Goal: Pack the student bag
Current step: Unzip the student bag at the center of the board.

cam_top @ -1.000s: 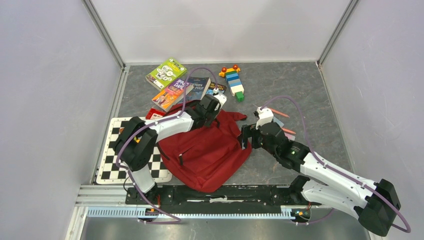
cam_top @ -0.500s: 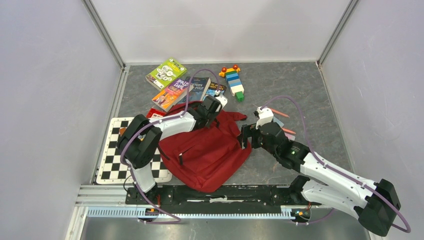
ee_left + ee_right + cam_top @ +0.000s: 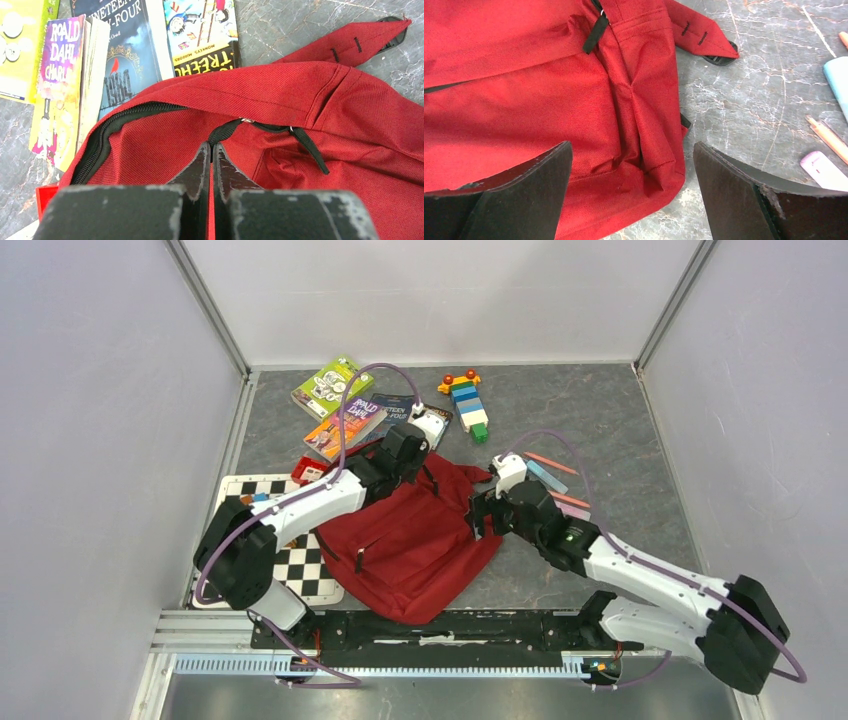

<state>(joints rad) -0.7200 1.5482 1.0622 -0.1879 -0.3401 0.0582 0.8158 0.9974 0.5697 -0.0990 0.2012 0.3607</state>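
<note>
On the bench (image 3: 620,420), the student bag (image 3: 415,545) lies flat beneath both sets of jaws. The left arm (image 3: 310,502) reaches out long and low, wrist tipped down. The left jaws are pressed together right at the black zipper pull (image 3: 226,132) on the bag's top edge; whether they pinch it I cannot tell. The right arm (image 3: 640,575) stretches in low as well. The right jaws are spread wide over the bag's side, a pencil (image 3: 828,138) just to their right.

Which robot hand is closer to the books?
Left. The left gripper pinches the student bag's zipper pull beside the books; the right gripper hovers farther, over its right edge.
</note>
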